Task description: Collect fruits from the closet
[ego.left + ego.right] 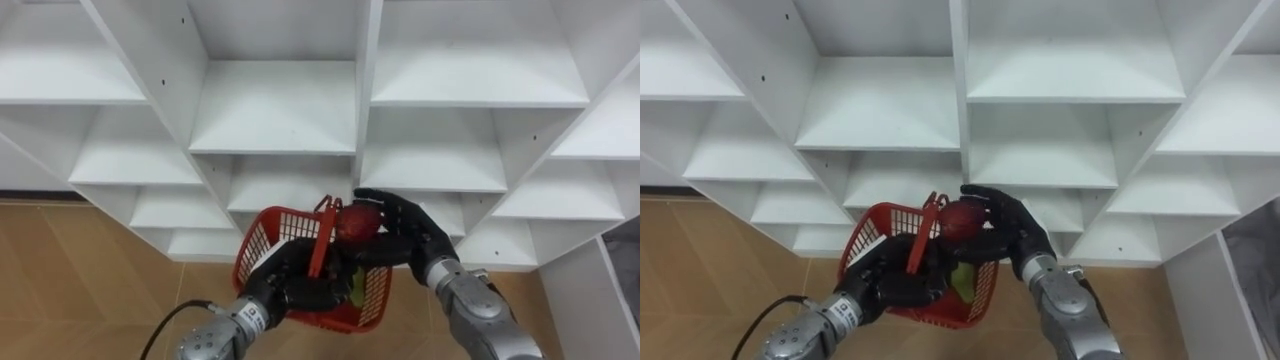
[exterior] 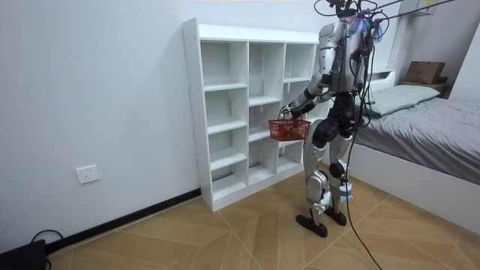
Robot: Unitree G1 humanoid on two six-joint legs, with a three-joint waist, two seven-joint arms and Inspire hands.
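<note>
Fruit (image 1: 358, 222), red and round, sits in the curled fingers of the right hand (image 1: 408, 232). It hangs over the far rim of the red basket (image 1: 258, 240), at about 1 o'clock from the basket's middle. The left hand (image 1: 298, 288) is closed on the basket's handle and carries it in front of the white closet (image 1: 272, 110). A greenish piece (image 1: 962, 283) lies inside the basket, toward 3 o'clock.

The step in hand looks like the drop. The basket's handle (image 1: 322, 238) stands upright just beside the fruit, at its 9 o'clock. The hand should therefore come down on the 3 o'clock side of the handle and go well below the rim before the fingers loosen. A release from high up risks a bounce off the greenish piece or the wire wall. The left hand should hold the basket level meanwhile.

The shelf edges and an upright divider are close at 12 o'clock, so there is little room to reach forward. The open room is at 6 o'clock, back toward the robot. In the room view a bed (image 2: 427, 124) is near behind the robot, and the floor (image 2: 225, 232) lies open to the room view's left.
</note>
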